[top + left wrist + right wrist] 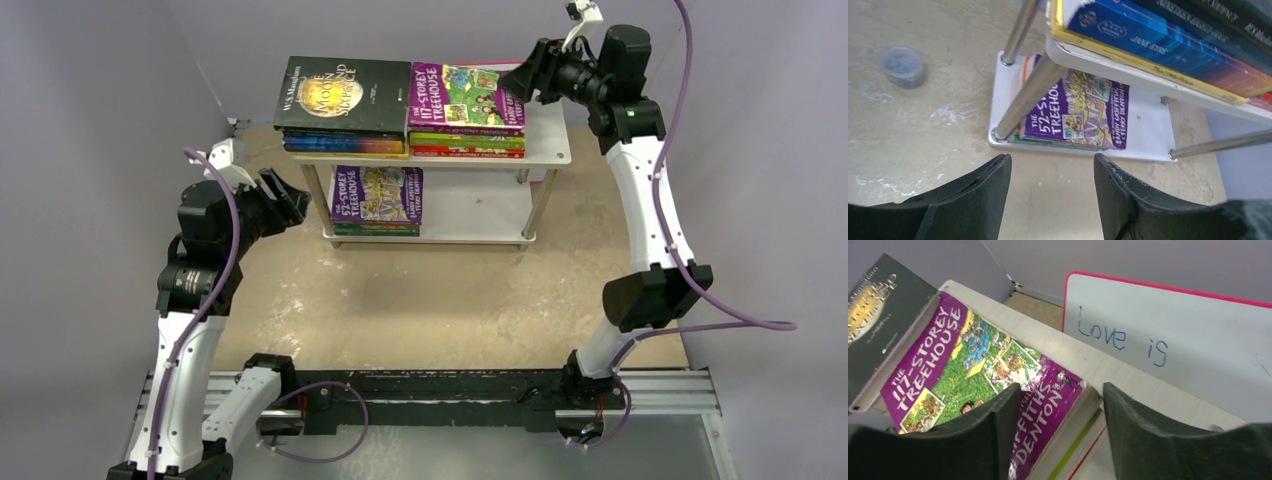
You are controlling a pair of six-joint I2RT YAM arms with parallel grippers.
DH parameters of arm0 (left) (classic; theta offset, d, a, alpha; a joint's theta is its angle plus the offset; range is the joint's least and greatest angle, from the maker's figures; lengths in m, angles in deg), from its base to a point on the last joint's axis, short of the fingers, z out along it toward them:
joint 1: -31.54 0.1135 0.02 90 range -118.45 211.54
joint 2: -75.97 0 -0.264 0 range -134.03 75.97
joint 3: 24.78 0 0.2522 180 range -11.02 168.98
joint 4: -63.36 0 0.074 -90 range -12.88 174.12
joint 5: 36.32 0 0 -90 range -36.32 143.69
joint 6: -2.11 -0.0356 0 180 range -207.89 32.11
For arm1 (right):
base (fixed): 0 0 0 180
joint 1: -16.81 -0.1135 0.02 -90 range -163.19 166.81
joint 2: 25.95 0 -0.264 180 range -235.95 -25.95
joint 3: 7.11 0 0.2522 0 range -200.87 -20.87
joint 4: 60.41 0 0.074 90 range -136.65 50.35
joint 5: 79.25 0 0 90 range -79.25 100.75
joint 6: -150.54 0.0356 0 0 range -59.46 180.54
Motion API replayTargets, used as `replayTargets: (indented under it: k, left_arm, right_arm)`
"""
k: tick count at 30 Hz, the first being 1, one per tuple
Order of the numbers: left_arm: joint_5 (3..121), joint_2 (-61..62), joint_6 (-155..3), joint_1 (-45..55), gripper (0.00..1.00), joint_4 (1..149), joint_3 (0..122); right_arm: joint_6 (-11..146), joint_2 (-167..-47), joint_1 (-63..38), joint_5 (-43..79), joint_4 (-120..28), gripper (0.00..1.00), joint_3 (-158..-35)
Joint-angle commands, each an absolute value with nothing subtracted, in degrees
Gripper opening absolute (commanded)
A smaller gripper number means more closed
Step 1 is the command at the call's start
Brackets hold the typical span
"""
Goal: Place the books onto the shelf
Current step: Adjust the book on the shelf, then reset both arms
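While the right jaws stand apart with nothing clamped, they hover at the right end of the purple 117-Storey Treehouse (973,360), whose corner shows in the gap between them. That book tops a stack on the upper board of the shelf (545,145), beside a second stack topped by the black Moon and Sixpence (345,95). Over the bench (430,300), the left jaws also stand apart and empty, near the shelf's left legs, facing the 52-Storey Treehouse (1078,112) on a small stack on the lower board. Behind the shelf stands a pink-edged white board (1173,330).
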State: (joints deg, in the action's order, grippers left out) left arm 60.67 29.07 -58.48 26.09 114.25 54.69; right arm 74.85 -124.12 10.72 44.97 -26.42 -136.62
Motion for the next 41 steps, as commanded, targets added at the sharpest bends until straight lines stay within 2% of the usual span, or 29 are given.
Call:
replayTargets:
  k: [1,6,11,13,17,21,23,25,26,30,41]
  left_arm:
    - [50.0,31.0,-57.8,25.7,0.61,113.1,59.6]
    - [38.9,28.8,-53.3,25.7,0.61,113.5,67.0]
    - [36.9,24.9,-49.5,25.7,0.53,111.7,71.6]
    - [36.9,25.3,-50.5,25.7,0.53,110.8,70.8]
    - [37.6,29.2,-54.1,25.7,0.63,109.8,66.9]
    - [35.5,31.4,-57.8,25.7,0.67,115.5,66.0]
    - [34.4,32.2,-59.0,25.7,0.68,118.6,66.0]
    - [33.6,33.8,-60.3,25.7,0.69,120.3,65.5]
    - [32.9,34.9,-60.6,25.7,0.69,120.9,65.2]
    - [31.2,38.0,-61.3,25.7,0.72,123.7,65.0]
    - [26.9,40.8,-62.3,25.7,0.77,128.6,65.6]
  right_arm:
    - [74.8,-117.6,10.2,37.8,-23.6,0.69,-135.7]
    - [77.0,-111.9,10.2,34.1,-25.2,0.79,-131.4]
    - [77.7,-104.1,10.2,30.6,-25.3,0.80,-124.9]
    - [77.5,-100.1,10.2,28.2,-25.0,0.80,-121.6]
    - [76.8,-91.9,10.2,17.9,-22.6,0.82,-115.0]
    - [76.2,-83.8,10.2,8.7,-18.8,0.85,-109.0]
    - [75.7,-80.0,10.2,4.9,-16.4,0.88,-106.4]
    - [75.7,-76.3,10.2,1.3,-13.5,0.98,-104.0]
    - [76.0,-74.6,10.2,0.0,-12.3,0.99,-102.8]
    - [78.0,-69.5,10.2,-3.4,-8.0,0.99,-98.9]
    - [79.2,-65.4,10.2,-8.1,-2.3,0.99,-99.7]
